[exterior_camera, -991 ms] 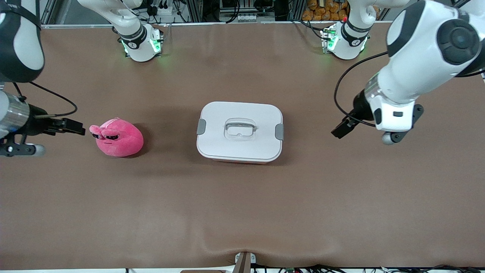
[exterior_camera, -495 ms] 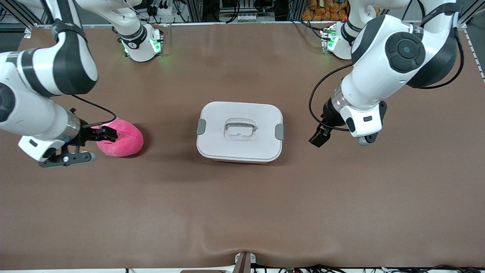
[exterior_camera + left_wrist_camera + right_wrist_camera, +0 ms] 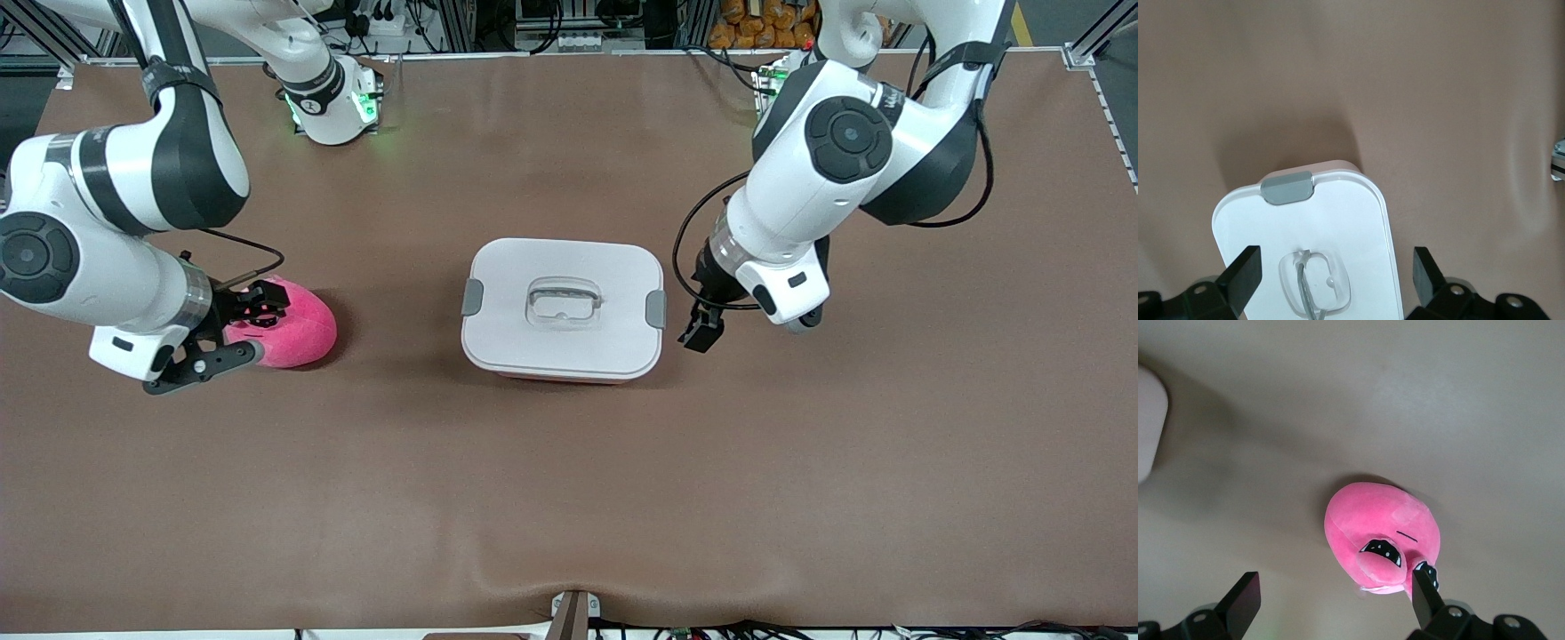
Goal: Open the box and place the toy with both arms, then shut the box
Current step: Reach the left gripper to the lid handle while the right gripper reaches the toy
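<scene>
Over the toy (image 3: 1381,540) and box (image 3: 562,307), both grippers' fingers gape wide, holding nothing.

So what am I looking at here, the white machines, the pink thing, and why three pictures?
Two robot arms at a brown table. The wide picture is from a high camera facing them; the other two are from cameras on their wrists. The left end effector, fingers open, hangs beside the box, whose lid is on; its wrist camera looks down on the lid. The right end effector, also open, is over the toy, toward the right arm's end of the table. Nothing is held.
</scene>
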`<move>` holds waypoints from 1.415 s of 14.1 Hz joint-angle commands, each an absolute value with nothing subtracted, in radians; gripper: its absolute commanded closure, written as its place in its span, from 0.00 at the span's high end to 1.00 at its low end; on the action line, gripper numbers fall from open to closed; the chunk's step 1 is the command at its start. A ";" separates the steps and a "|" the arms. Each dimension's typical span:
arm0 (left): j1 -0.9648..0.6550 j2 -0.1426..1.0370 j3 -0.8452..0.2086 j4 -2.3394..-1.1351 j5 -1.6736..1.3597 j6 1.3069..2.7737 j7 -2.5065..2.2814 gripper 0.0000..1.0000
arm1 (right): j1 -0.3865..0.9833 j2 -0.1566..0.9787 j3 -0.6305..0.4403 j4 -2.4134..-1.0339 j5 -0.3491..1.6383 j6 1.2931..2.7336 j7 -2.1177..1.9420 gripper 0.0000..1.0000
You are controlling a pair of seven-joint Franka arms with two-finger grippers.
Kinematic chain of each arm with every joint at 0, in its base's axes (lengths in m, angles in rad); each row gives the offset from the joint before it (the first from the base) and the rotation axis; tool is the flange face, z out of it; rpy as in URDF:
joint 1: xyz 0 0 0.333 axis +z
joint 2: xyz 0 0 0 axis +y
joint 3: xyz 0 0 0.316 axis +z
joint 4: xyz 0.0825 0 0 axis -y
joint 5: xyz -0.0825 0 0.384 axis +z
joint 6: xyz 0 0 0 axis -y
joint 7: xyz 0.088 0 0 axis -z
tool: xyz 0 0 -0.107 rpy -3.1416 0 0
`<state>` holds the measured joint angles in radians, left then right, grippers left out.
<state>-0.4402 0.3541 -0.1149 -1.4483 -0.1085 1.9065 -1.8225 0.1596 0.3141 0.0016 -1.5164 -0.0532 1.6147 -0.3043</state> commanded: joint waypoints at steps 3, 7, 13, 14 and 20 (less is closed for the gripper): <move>-0.498 0.402 -0.107 -1.427 -0.111 1.953 -2.032 1.00 | 0.132 0.290 0.003 -1.604 -0.038 1.638 -0.638 1.00; -0.590 0.452 -0.103 -1.428 -0.034 1.980 -2.153 1.00 | 0.100 0.177 0.002 -1.831 -0.038 1.845 -0.826 1.00; -0.678 0.524 -0.100 -1.428 0.001 2.060 -2.284 1.00 | 0.083 0.132 0.000 -1.950 -0.038 1.965 -1.072 1.00; -0.689 0.538 -0.100 -1.428 0.018 2.071 -2.299 1.00 | 0.084 0.133 0.000 -1.953 -0.040 1.967 -1.119 1.00; -0.715 0.571 -0.100 -1.427 0.043 2.128 -2.358 0.99 | 0.083 0.135 -0.002 -2.026 -0.046 1.980 -1.207 1.00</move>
<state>-0.6928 0.5617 -0.1113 -1.4473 0.0193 2.1225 -2.3234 0.0919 0.1609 -0.0065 -1.9922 -0.0529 1.9660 -1.1584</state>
